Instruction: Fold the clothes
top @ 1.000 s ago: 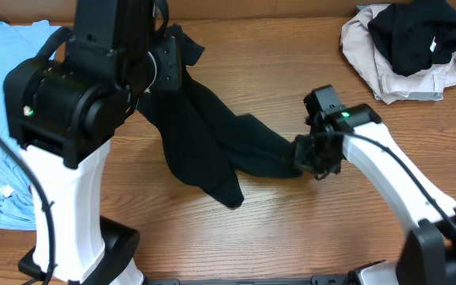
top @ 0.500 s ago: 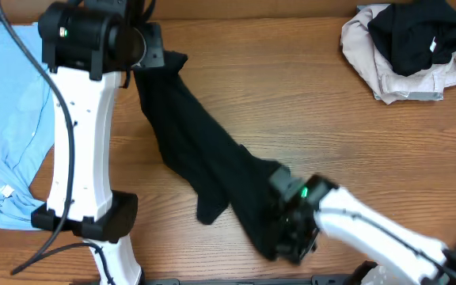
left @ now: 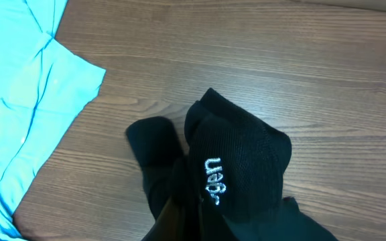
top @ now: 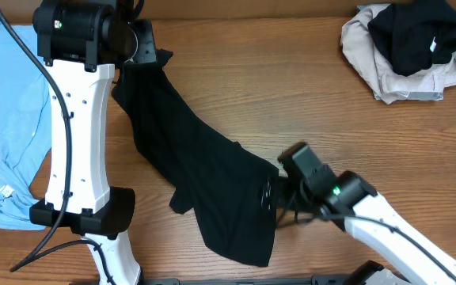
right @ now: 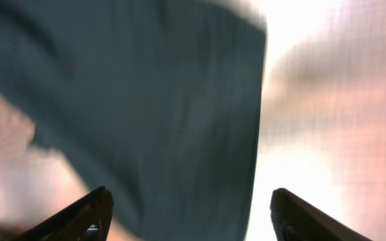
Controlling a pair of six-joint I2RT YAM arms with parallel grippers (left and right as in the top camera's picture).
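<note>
The wooden counter [top: 291,79] carries the clothes [top: 204,174], a long black garment running diagonally from far left down to near centre. Half a second earlier its near end was bunched under the right arm [top: 378,218]; now that end lies spread and flat, and the band of cloth looks wider. The left arm [top: 74,134] stands at the left much as before, shifted a little further left. A light blue shirt [top: 10,119] lies along the left edge, and a beige and black heap [top: 406,47] sits at the far right, both unmoved. The left end effector [top: 142,49] grasps the garment's far-left end. The right end effector [right: 189,215] is released, its tips wide apart, and has drawn back to the garment's right edge. The left wrist view shows silver lettering [left: 213,181] on the bunched cloth.
</note>
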